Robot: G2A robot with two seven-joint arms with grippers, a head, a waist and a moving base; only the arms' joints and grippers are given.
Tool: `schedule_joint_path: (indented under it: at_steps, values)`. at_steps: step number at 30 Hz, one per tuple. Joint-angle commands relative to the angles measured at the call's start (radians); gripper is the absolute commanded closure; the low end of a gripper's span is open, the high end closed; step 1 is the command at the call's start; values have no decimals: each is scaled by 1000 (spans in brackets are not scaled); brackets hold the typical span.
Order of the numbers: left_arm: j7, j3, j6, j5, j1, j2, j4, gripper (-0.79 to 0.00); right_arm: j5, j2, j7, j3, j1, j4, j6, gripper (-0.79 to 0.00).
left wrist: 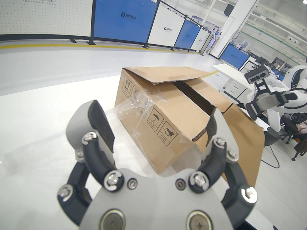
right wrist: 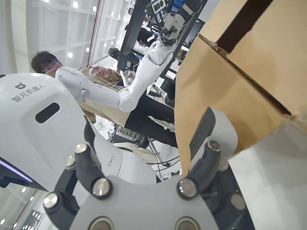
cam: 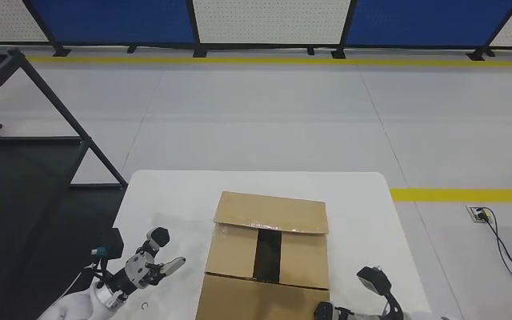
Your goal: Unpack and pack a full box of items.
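Observation:
A brown cardboard box (cam: 268, 248) stands on the white table (cam: 160, 200), near its front edge. Its top flaps are parted, with a dark gap (cam: 268, 256) down the middle; the contents are hidden. Loose clear tape (left wrist: 141, 101) hangs off one upper corner of the box (left wrist: 158, 120). My left gripper (cam: 166, 250) sits just left of the box, open and holding nothing; in the left wrist view the left gripper (left wrist: 156, 125) faces the box's side. My right gripper (right wrist: 146, 132) is open at the box's front right corner, one finger (right wrist: 203, 130) close to a hanging flap (right wrist: 215, 92).
A black metal frame (cam: 48, 120) stands off the table's left side. Bare tabletop lies behind the box and to its left. Blue and white partition panels (cam: 264, 20) line the far floor beyond a yellow stripe.

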Motion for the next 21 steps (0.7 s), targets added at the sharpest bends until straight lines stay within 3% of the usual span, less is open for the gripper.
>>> schedule_joint_path:
  at_steps: [1,21]
  values:
    - [0,0,0,0,0,0,0,-785,4,7,-18,-32,18,19,-18,-785]
    - [0,0,0,0,0,0,0,-785,152,50,-116,-357,249,212,-116,-785]
